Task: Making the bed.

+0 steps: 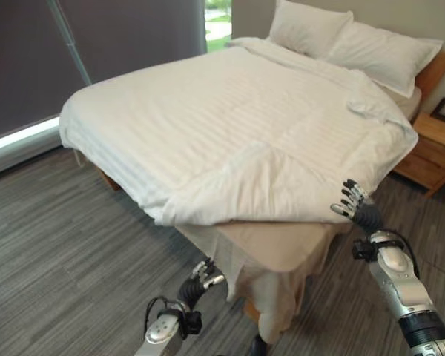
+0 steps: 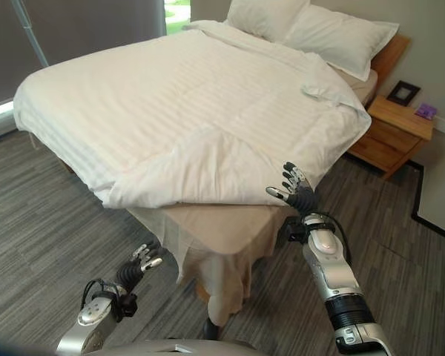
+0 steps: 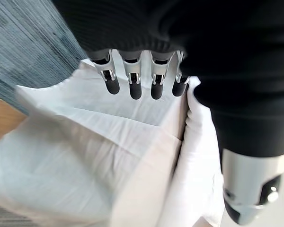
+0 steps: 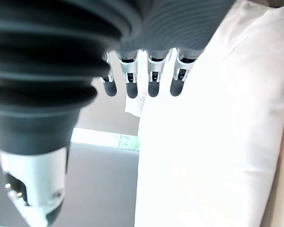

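Left hand (image 1: 202, 276) sits in the lower centre-left of the left eye view, arm entering from the bottom edge, fingers (image 3: 132, 82) straight and relaxed, holding nothing. Right hand (image 1: 354, 202) stands at the right of the frame, raised on an arm rising from the lower right corner, fingers (image 4: 152, 78) extended in a row, empty.

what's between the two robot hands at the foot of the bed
In the left eye view, the bare beige mattress corner and hanging white sheet lie between the left robot hand and the right robot hand, under the duvet edge.
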Motion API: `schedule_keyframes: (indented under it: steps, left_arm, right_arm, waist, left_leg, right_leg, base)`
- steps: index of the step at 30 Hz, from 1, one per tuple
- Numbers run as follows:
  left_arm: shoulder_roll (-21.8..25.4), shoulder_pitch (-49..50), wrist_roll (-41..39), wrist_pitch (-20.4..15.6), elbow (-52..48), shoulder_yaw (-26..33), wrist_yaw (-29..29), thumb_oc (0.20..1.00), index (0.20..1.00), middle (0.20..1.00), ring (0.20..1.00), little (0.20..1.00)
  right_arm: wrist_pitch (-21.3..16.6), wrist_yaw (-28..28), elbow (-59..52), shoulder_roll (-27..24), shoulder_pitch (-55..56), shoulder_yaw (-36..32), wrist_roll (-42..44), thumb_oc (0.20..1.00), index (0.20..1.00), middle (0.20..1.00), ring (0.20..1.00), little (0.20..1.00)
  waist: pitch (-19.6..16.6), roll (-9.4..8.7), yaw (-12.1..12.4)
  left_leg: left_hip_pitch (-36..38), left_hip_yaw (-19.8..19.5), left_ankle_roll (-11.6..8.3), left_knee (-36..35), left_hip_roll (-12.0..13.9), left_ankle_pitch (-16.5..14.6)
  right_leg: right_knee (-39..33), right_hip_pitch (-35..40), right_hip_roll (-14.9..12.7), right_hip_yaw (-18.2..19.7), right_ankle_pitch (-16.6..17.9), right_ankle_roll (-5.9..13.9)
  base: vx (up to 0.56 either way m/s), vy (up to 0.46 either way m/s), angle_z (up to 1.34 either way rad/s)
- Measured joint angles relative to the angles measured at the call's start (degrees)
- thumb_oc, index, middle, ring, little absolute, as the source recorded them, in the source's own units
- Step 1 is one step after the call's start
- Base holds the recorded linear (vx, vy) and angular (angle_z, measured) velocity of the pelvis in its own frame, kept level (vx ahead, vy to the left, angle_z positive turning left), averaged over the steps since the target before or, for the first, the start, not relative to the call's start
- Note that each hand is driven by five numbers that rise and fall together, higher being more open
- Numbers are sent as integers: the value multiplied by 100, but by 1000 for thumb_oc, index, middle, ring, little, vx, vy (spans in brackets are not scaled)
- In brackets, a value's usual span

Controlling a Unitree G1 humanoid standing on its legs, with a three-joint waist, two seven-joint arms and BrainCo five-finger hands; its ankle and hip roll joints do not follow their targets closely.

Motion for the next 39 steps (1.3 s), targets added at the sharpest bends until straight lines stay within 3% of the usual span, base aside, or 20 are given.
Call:
schedule_keyframes:
  steps: [2,4,5,6,9,11,13,15,17,22,25,27,31,35,39]
  left_arm:
    - [1,0,0,-7,-40,113,-10,1000,1000,1000,1000,1000]
    - [61,-7,-1,-9,-28,155,-10,1000,1000,1000,1000,1000]
    - [93,-13,-10,-9,-28,147,-12,1000,1000,1000,1000,1000]
    - [194,-113,-45,-6,-28,-62,-45,1000,1000,1000,1000,1000]
    - [241,-221,-166,4,15,-357,-104,1000,1000,1000,1000,1000]
    - [305,-223,-260,-8,42,-556,-136,1000,1000,1000,1000,1000]
    - [348,-318,-268,-8,48,-630,-161,1000,1000,1000,1000,1000]
    - [410,-320,-268,3,111,-665,-165,1000,1000,1000,1000,1000]
    - [434,-343,-268,5,128,-665,-164,1000,1000,1000,1000,1000]
    - [655,-296,-269,12,-3,-680,-149,1000,1000,1000,1000,1000]
    - [798,-155,-279,-20,-255,-334,-62,1000,1000,1000,1000,1000]
    - [872,6,-288,-6,-306,-295,-54,1000,1000,1000,1000,1000]
    - [930,102,-504,-59,-488,-57,-79,1000,1000,1000,1000,1000]
    - [1097,156,-585,-55,-371,-53,-124,1000,1000,1000,1000,1000]
    - [1032,52,-727,-58,-382,-147,-130,1000,1000,1000,1000,1000]
  right_arm:
    - [39,-95,103,-728,-295,28,-525,1000,1000,1000,1000,1000]
    - [30,-141,468,-940,-775,271,-549,1000,1000,1000,1000,1000]
    - [38,-166,806,-1063,-1145,496,-666,1000,1000,1000,1000,1000]
    - [109,-216,1825,-1337,-2152,1153,-886,1000,1000,1000,1000,1000]
    - [231,-290,2992,-1300,-3590,2020,-974,1000,1000,1000,1000,1000]
    - [286,-364,4379,-1059,-5059,2978,-982,1000,1000,1000,1000,1000]
    - [263,-497,4630,-1050,-5602,2573,-981,1000,1000,1000,1000,1000]
    - [307,-536,5017,-905,-6150,2858,-983,1000,1000,1000,1000,1000]
    - [315,-555,5356,-839,-6468,3082,-1229,1000,1000,1000,1000,1000]
    - [360,-613,5970,-679,-6659,2901,-1399,1000,1000,1000,1000,1000]
    - [477,-632,6281,-1015,-7023,2939,-1399,1000,1000,1000,1000,1000]
    - [455,-631,6288,-1012,-7028,2921,-1419,1000,1000,1000,1000,1000]
    - [491,-687,6576,-1598,-7385,3165,-1620,1000,1000,1000,1000,1000]
    - [499,-762,6587,-1913,-7651,3657,-2017,1000,1000,1000,1000,1000]
    - [505,-809,6610,-2121,-8116,4590,-2922,1000,1000,1000,1000,1000]
  waist:
    - [-75,208,30]
    - [-76,239,30]
    - [-74,243,34]
    - [-71,237,53]
    - [-28,253,167]
    - [-2,270,254]
    - [56,214,498]
    - [89,193,542]
    - [133,161,660]
    - [308,116,941]
    - [583,287,1009]
    - [613,306,1120]
    - [822,333,1226]
    - [1002,436,1328]
    - [1231,463,1336]
  left_leg:
    - [36,-33,19,-88,-41,12]
    - [32,-31,20,-85,-60,13]
    - [21,-36,21,-89,-70,13]
    - [29,-61,29,-95,-79,19]
    - [-35,-94,59,-83,-105,46]
    - [-220,-94,49,-46,-143,68]
    - [-442,-171,30,-16,-156,147]
    - [-587,-246,13,70,-173,137]
    - [-719,-350,15,133,-200,142]
    - [-1202,-537,13,269,-273,189]
    - [-1568,-762,6,344,-386,275]
    - [-1636,-769,0,378,-392,291]
    - [-2129,-918,-6,548,-460,289]
    - [-2557,-1047,-39,642,-488,326]
    - [-3167,-1163,-150,739,-501,400]
  right_leg:
    - [23,0,-37,-9,52,-34]
    - [24,1,-58,-19,52,-33]
    - [24,8,-72,-35,53,-32]
    - [8,-4,-88,-49,49,-4]
    - [4,-40,-129,-121,61,45]
    - [-5,-216,-158,-134,27,112]
    - [11,-403,-181,-221,124,89]
    - [-3,-487,-184,-262,105,111]
    - [7,-574,-207,-353,120,97]
    - [19,-883,-317,-582,131,113]
    - [23,-1169,-406,-813,236,97]
    - [23,-1207,-423,-833,239,95]
    - [25,-1570,-473,-1027,276,88]
    - [25,-1919,-488,-1126,320,76]
    - [26,-2447,-482,-1242,399,47]
  base:
    - [0,0,0]
    - [-4,6,-2]
    - [-38,14,6]
    - [-31,13,16]
    - [-96,20,10]
    - [-60,13,6]
    - [-55,11,19]
    - [-52,3,21]
    - [-25,6,29]
    - [-95,12,27]
    - [-46,8,39]
    - [-69,-7,3]
    - [-62,-6,23]
    - [-65,-18,15]
    - [-40,-29,15]
